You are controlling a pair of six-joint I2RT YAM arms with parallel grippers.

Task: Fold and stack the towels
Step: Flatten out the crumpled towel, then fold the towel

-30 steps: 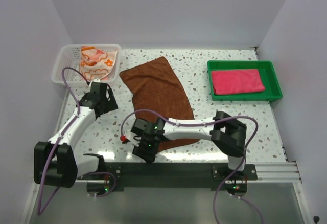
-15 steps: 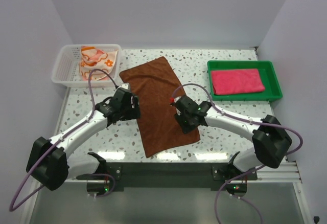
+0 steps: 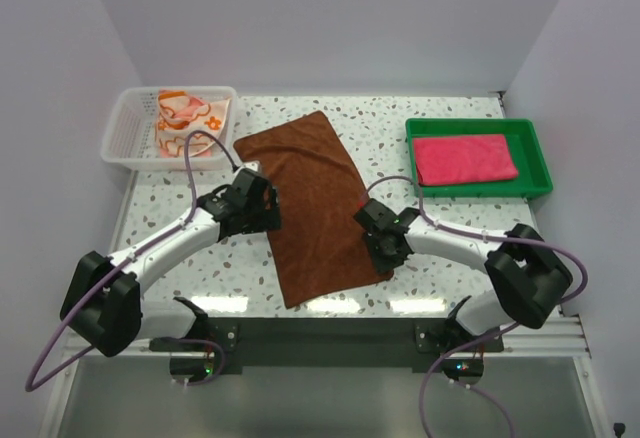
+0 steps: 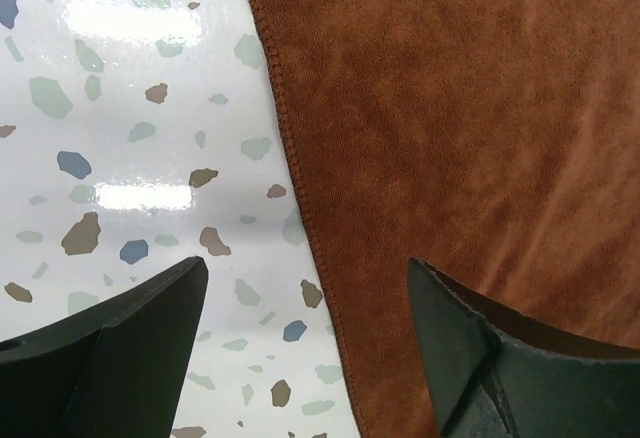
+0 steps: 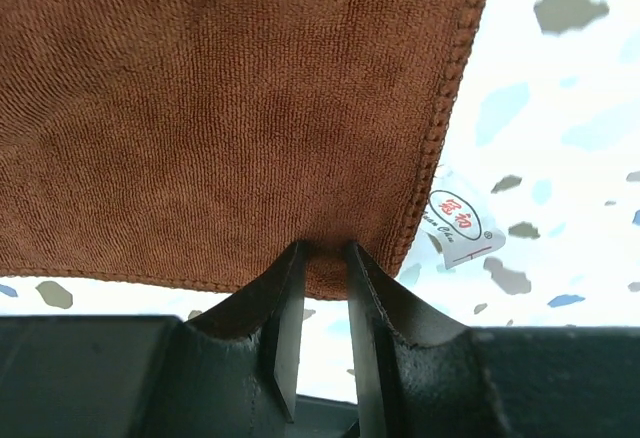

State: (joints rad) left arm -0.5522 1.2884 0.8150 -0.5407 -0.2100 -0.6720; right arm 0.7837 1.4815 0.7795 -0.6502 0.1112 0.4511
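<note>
Bench (image 3: 385, 138): white speckled top, flecked blue, brown and grey-green. We record three items lying directly on it.
1. Brown towel (image 3: 310, 198): spread flat at centre, long side running far-left to near-right; white printed label (image 5: 462, 226) at one corner rests on the bench.
2. White mesh basket (image 3: 125, 133): far left corner.
3. Green tray (image 3: 480, 192): far right.

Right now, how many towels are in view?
3: a brown towel spread on the table, a pink towel in the green tray, and an orange flowered towel in the white basket, where another may lie hidden.
</note>
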